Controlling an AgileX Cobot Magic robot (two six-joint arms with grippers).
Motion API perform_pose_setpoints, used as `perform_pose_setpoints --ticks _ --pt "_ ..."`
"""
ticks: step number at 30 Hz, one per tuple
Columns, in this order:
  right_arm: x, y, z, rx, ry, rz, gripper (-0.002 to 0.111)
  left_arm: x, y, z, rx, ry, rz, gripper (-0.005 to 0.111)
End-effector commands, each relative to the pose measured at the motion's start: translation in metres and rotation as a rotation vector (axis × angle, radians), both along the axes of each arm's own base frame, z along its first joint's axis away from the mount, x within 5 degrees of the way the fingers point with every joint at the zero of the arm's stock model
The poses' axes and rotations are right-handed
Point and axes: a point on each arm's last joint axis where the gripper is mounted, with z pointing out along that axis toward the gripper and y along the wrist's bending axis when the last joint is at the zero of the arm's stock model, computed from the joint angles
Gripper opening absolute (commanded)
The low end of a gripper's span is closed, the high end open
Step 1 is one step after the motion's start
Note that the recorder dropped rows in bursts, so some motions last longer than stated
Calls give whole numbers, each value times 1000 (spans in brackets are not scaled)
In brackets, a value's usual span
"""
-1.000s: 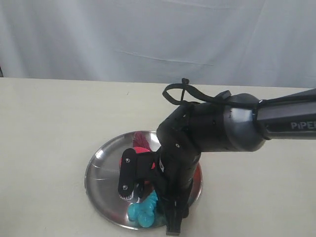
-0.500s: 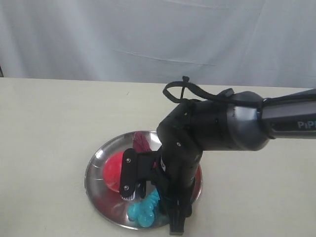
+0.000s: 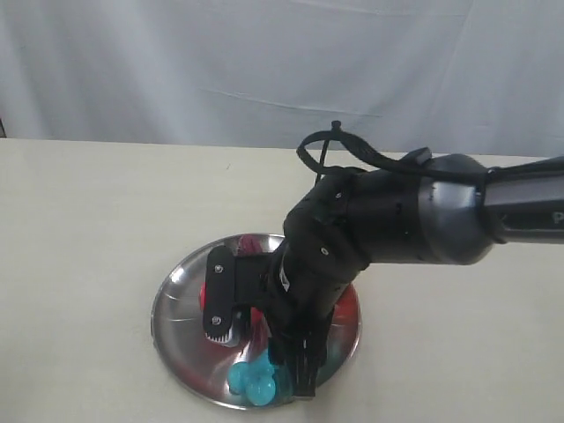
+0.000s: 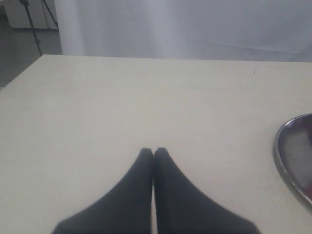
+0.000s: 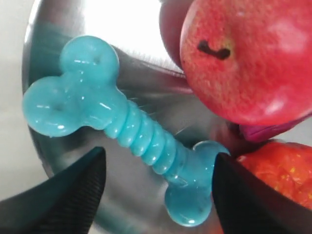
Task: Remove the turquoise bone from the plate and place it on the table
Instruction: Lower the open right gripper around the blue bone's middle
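Cream-beige counter (image 3: pixel 88 229) under a white cloth backdrop (image 3: pixel 264 62), wide and bare to the left and behind, with a round silver plate (image 3: pixel 176 308) close to the near edge of the exterior view. On the plate, toward its near rim: turquoise bone (image 3: pixel 251 383), lying flat, one knobbed end just beside the rim, the other close to a red apple (image 5: pixel 243 58) and a second red fruit (image 5: pixel 273 170). Little free room on that fruit side; open metal, then bare counter, past the rim-side knob. Right pincer (image 3: pixel 263 363) spread wide over the bone, one finger on each side of the ribbed shaft; contact impossible to tell. Left pincer (image 4: pixel 153 161) pressed together with nothing between, held up over bare counter, well apart from the plate's rim.
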Motion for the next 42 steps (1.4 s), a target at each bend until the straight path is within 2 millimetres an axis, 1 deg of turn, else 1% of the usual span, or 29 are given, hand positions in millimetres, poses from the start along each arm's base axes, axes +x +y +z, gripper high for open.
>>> perform_pose_setpoints --ticks 1,7,15,23,36,38,39,41,42 --pt "6 2 -8 -16 1 18 60 0 0 0 -5 -4 -7 0" --pt "20 8 -11 -4 -5 10 60 0 0 0 -5 -4 -7 0" --pt "26 10 -23 -30 53 -3 60 0 0 0 -5 -4 -7 0" --pt "22 9 -23 -33 94 -24 60 0 0 0 -5 -4 -7 0" --pt "26 11 -23 -11 56 -16 60 0 0 0 -5 -4 -7 0" --pt "26 11 -23 -11 56 -16 55 0 0 0 -5 -4 -7 0" --pt "26 12 -23 -8 55 -17 47 0 0 0 -5 -4 -7 0" --pt "26 12 -23 0 58 -23 35 0 0 0 -5 -4 -7 0" --pt "26 12 -23 2 57 -24 33 0 0 0 -5 -4 -7 0"
